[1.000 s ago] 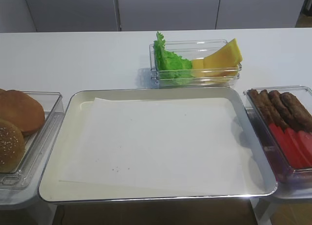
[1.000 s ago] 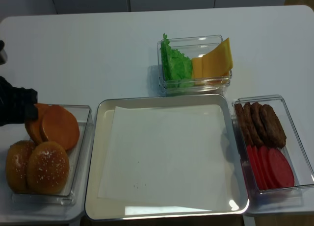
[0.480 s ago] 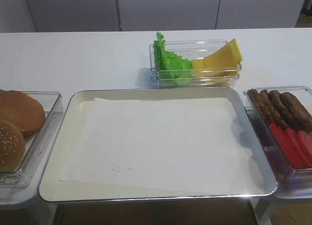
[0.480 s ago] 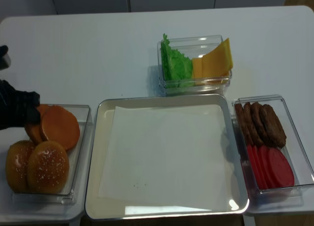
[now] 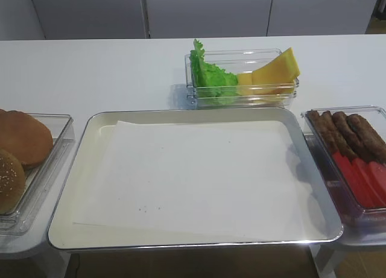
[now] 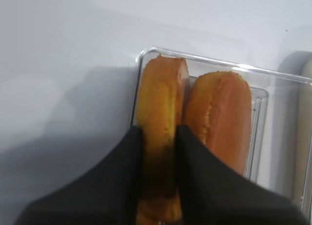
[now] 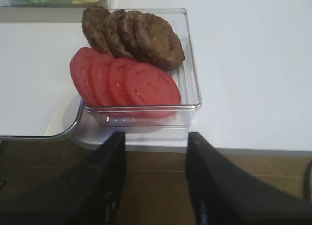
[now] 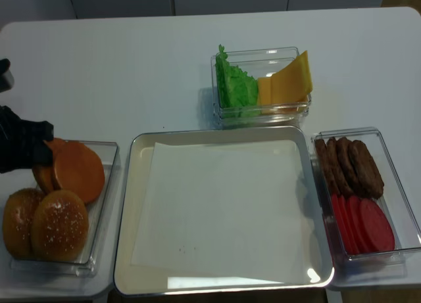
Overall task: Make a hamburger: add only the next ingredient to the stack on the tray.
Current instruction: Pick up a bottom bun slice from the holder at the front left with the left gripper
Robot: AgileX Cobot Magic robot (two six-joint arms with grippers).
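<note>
while its two black fingers (image 6: 131, 176) press against both faces of an upright bun half (image 6: 158, 132), the left gripper (image 6: 157, 152) pinches that bun on edge inside the clear bun bin (image 6: 263, 103). just to the right of the held bun, touching it, a second plain bun (image 6: 222, 120) stands on edge in the same bin. below the gripper in the realsense view, two seeded bun tops (image 8: 58, 225) sit side by side at the near end of the bin. right of the bin, just beside it, lies the metal tray (image 8: 135, 250), lined with white paper (image 8: 223, 204) and carrying no food. beyond the tray's far edge, well to the right of the left gripper, a clear bin (image 8: 263, 116) holds green lettuce (image 8: 233, 86) and yellow cheese slices (image 8: 289, 79).

the right gripper (image 7: 156, 176) hangs with its fingers (image 7: 109, 181) spread apart and nothing between them, low off the near edge of the white table (image 7: 253, 64). straight ahead of it, near, stands a clear meat and tomato bin (image 7: 192, 78); red tomato slices (image 7: 126, 83) overlap in the half closer to the gripper, and brown patties (image 7: 134, 34) overlap in the half beyond them. to the left of this gripper, just beside that bin, a rounded corner of the tray shows.
</note>
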